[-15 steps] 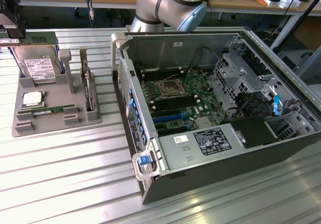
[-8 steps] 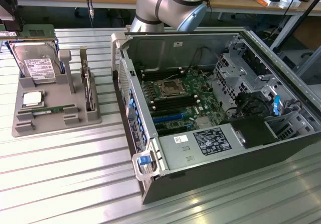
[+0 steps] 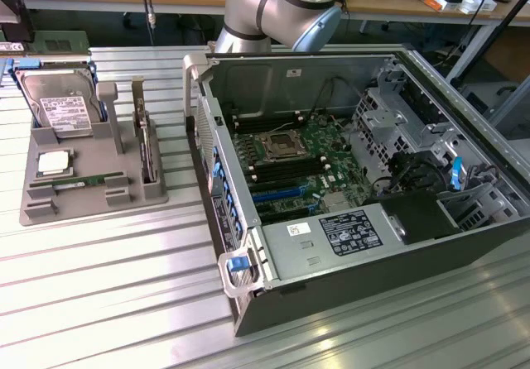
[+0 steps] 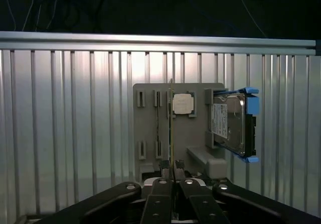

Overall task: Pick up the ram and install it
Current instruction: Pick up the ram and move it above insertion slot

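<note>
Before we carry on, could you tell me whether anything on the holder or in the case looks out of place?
Nothing stands out. The hard drive, processor and a ram stick sit squarely in the gray holder. The pincer seems to grip a thin board edge-on, straight. The open computer case looks orderly.

Access to the motherboard (image 3: 298, 150) was from above, through the open top of the computer case (image 3: 356, 294). It was bounded by the case walls, the drive cage (image 3: 389, 114) and the power supply (image 3: 331, 237), and black cables (image 3: 397, 177) crossed near the cage. On the gray tray (image 3: 37, 209), the ram (image 3: 79, 183) lay low with open space above it. An upright card (image 3: 145, 146) and a hard drive (image 3: 58, 104) stood nearby.
</note>
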Available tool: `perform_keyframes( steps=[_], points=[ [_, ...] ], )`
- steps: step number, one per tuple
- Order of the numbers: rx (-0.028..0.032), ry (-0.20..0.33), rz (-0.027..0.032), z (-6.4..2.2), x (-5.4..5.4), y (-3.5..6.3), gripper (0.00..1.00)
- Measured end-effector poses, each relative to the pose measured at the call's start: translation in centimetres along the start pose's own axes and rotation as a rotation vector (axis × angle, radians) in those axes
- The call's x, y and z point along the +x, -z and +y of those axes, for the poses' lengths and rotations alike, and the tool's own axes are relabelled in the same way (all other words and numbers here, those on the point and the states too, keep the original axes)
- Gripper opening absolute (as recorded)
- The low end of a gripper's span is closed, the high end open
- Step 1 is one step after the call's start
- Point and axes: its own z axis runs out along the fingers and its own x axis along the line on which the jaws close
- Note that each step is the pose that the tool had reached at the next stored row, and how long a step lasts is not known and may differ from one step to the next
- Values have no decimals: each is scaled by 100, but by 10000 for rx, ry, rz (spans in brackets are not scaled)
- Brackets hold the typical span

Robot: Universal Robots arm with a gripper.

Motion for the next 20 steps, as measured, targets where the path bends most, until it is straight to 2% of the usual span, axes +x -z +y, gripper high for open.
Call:
perform_keyframes(
  steps=[20],
  points=[
    [-1, 5, -114, 10, -27, 229, 12]
  ],
)
